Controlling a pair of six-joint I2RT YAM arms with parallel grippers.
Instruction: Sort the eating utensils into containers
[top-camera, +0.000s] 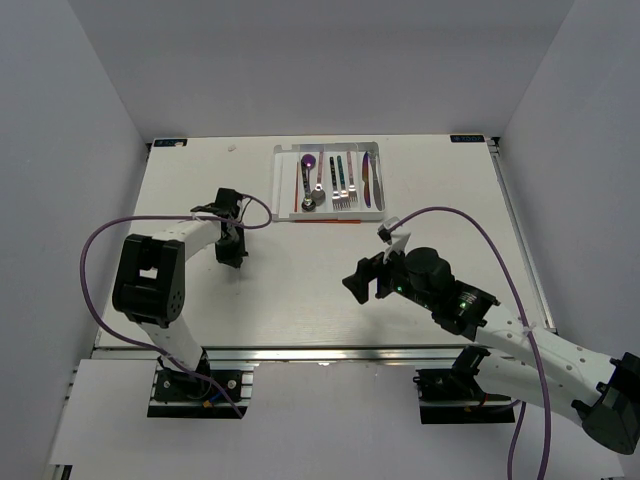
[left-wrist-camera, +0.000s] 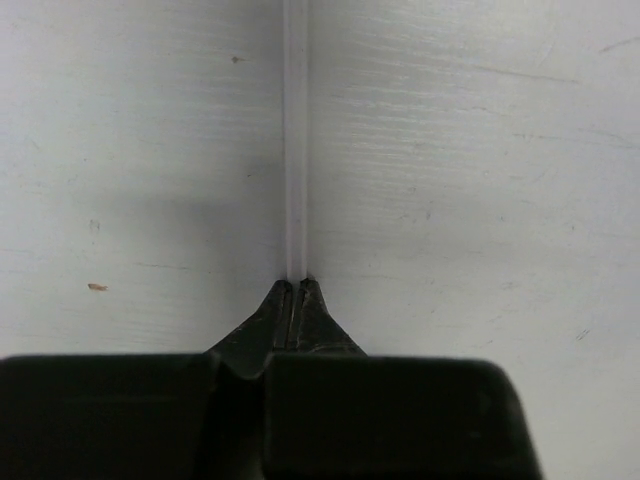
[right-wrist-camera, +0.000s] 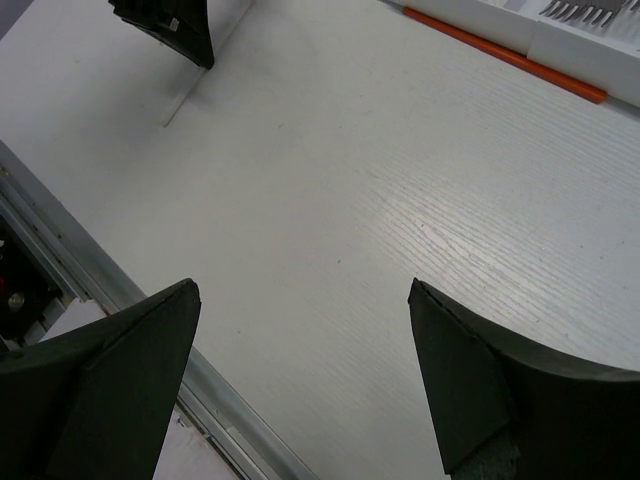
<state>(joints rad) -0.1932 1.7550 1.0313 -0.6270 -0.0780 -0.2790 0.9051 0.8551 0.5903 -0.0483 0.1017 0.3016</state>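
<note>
On table (left-wrist-camera: 480, 150), left gripper (left-wrist-camera: 296, 285) pinches thin, pale, perhaps translucent chopstick (left-wrist-camera: 295, 150); right gripper (right-wrist-camera: 302, 292) wide apart.

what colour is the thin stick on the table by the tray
The thin stick is red-orange, clearest in the right wrist view.

Bright, even light; soft shadows

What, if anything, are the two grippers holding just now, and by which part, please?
The left gripper is shut on a thin pale chopstick, seemingly near its middle; the right gripper is open and empty.
</note>
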